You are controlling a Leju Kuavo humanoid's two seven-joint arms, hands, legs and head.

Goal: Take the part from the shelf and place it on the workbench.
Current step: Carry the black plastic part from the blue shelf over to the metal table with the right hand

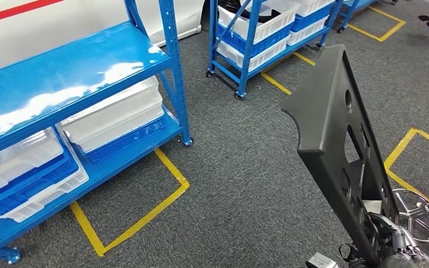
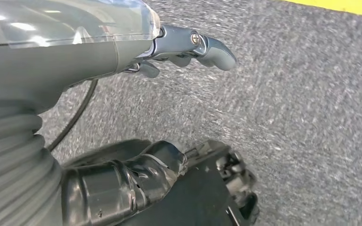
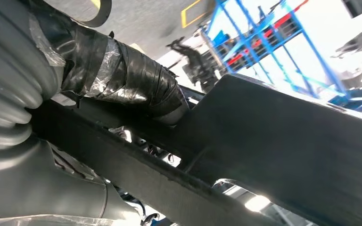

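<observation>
Nearest the head camera, a black part (image 1: 338, 139) is held upright at the lower right, gripped at its lower end by the right hand (image 1: 394, 245); in the right wrist view the taped thumb (image 3: 122, 80) is seen pressed against the part (image 3: 283, 141). To the left, blue shelves (image 1: 61, 72) carrying white bins (image 1: 114, 114) are seen beside yellow floor tape (image 1: 145, 215), with a second rack (image 1: 262, 33) further back. The left hand (image 2: 188, 47) hangs over grey carpet, holding nothing, its fingers loosely curled. Removal from the shelf is judged done; carrying to the bench and placement are left.
</observation>
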